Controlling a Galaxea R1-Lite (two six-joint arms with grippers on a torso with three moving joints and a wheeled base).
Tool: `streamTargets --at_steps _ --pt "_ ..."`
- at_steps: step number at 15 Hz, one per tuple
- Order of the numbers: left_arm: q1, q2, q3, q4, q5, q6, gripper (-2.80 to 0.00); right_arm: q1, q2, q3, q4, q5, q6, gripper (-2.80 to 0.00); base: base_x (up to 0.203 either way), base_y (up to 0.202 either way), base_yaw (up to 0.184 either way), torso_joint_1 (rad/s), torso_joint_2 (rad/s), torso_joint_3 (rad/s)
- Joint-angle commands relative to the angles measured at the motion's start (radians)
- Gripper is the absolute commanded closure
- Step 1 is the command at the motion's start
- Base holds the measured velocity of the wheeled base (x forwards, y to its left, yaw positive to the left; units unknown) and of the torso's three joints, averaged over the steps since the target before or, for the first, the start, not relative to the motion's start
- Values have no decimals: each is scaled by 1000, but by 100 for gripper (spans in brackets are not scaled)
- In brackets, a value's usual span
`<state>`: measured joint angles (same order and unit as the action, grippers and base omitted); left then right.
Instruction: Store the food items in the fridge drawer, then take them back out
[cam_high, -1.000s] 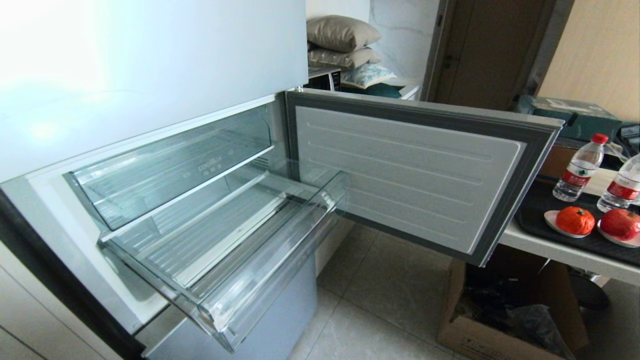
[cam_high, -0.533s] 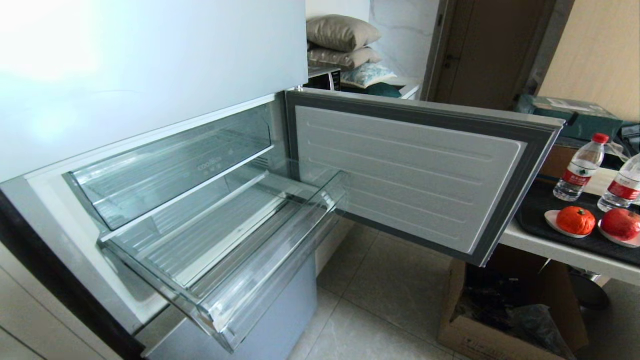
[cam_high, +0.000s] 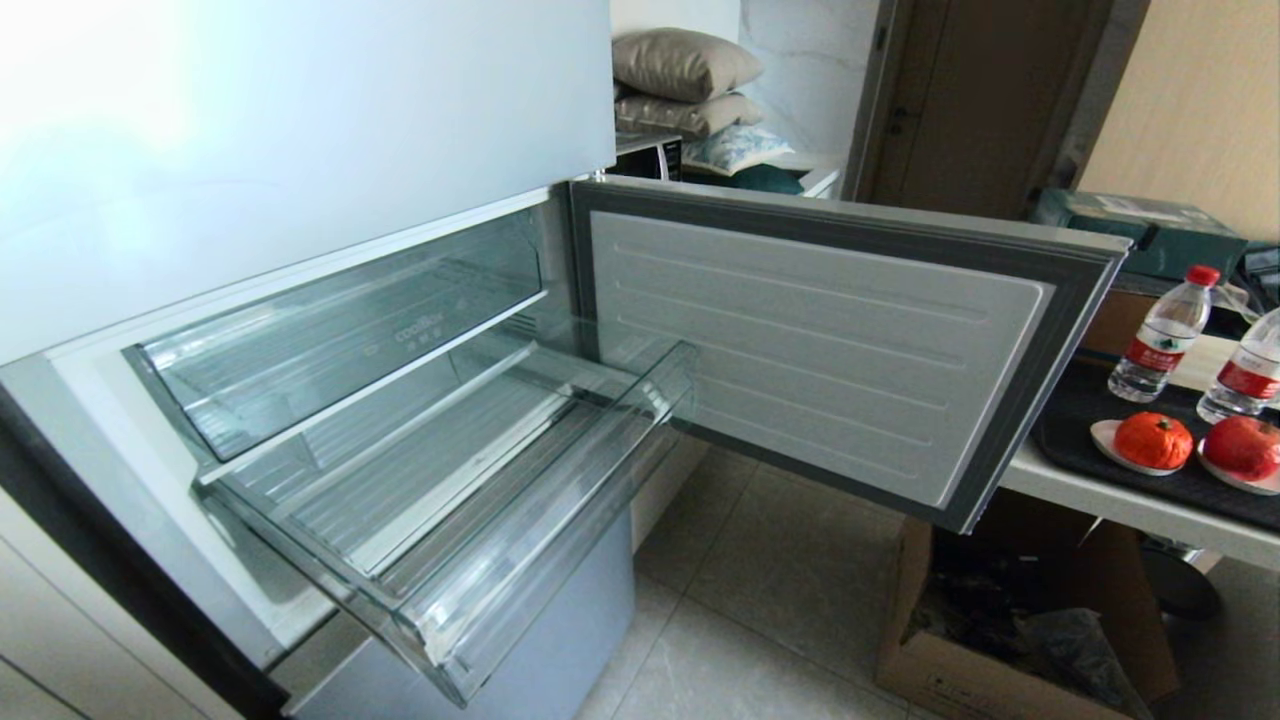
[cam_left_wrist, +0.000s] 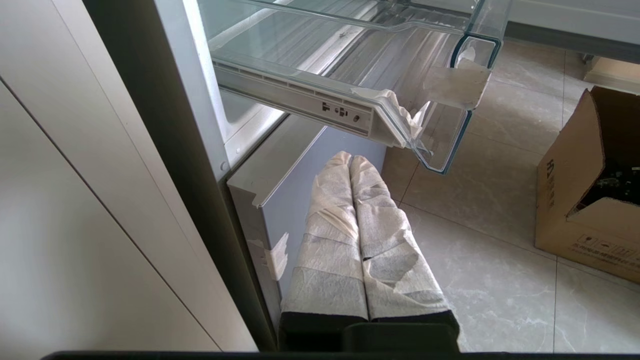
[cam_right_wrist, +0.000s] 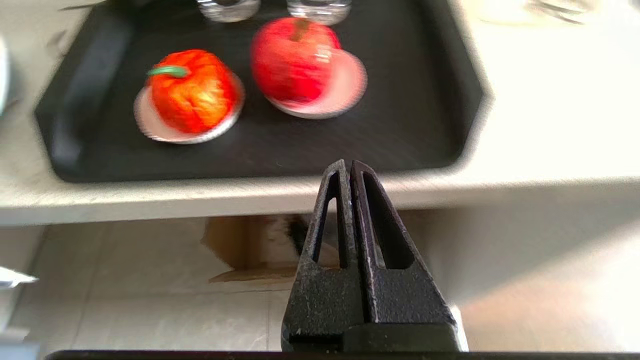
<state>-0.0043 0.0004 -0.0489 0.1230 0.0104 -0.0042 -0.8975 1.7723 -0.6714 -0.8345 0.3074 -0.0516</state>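
At your far left the pale fridge (cam_high: 300, 120) stands with its lower compartment open. Inside, the upper clear bin (cam_high: 340, 330) carries small lettering on its front, and beneath it the fridge drawer (cam_high: 480, 500) is pulled out, its ribbed floor bare and its thick clear front lip facing you. Your left gripper (cam_left_wrist: 350, 161) sits low beside the fridge, under the drawer's near corner, its two cloth-wrapped fingers (cam_left_wrist: 330, 240) pressed together with nothing between them; neither arm shows in the head view.

Moving right, the compartment door (cam_high: 830, 340) hangs swung wide, its ribbed white liner toward you. Behind it you can see stacked cushions (cam_high: 685, 85) and a dark doorway. Below the door's outer corner a cardboard box (cam_high: 1000, 640) rests on the tiled floor.

Further right is the white table (cam_high: 1130, 510) with a black tray (cam_high: 1090, 450) on it. On the tray, the orange-red ribbed fruit (cam_high: 1152, 440) sits on a small pale dish, and just to its right the red fruit (cam_high: 1240, 446) sits on another dish, the two close but apart. Two red-capped water bottles (cam_high: 1160, 335) stand behind them.

Your right gripper (cam_right_wrist: 347, 167) hovers in front of the table edge, short of the tray, its black fingers closed flat together and empty, pointing toward the red fruit's dish.
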Motion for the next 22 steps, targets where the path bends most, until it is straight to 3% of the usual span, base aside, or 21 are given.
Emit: streamTargets --at_steps 1,2,6,9,12,15,22 --pt "0 0 0 1 0 0 0 -4 91 -46 -6 34 -11 0 0 0 0 0 0 0" --pt "0 0 0 1 0 0 0 -1 116 -73 -5 38 -19 -280 0 0 0 0 0 0" --pt "0 0 0 1 0 0 0 18 224 -224 4 115 -27 -280 0 0 0 0 0 0" --pt "0 1 0 0 0 0 0 58 305 -285 -3 124 -62 -280 0 0 0 0 0 0" --pt "0 0 0 0 0 0 0 78 343 -337 -2 90 -64 -280 0 0 0 0 0 0" --pt "0 0 0 0 0 0 0 93 409 -467 2 -10 -69 -280 0 0 0 0 0 0" --pt "0 0 0 1 0 0 0 138 585 -698 3 -21 -62 -280 0 0 0 0 0 0"
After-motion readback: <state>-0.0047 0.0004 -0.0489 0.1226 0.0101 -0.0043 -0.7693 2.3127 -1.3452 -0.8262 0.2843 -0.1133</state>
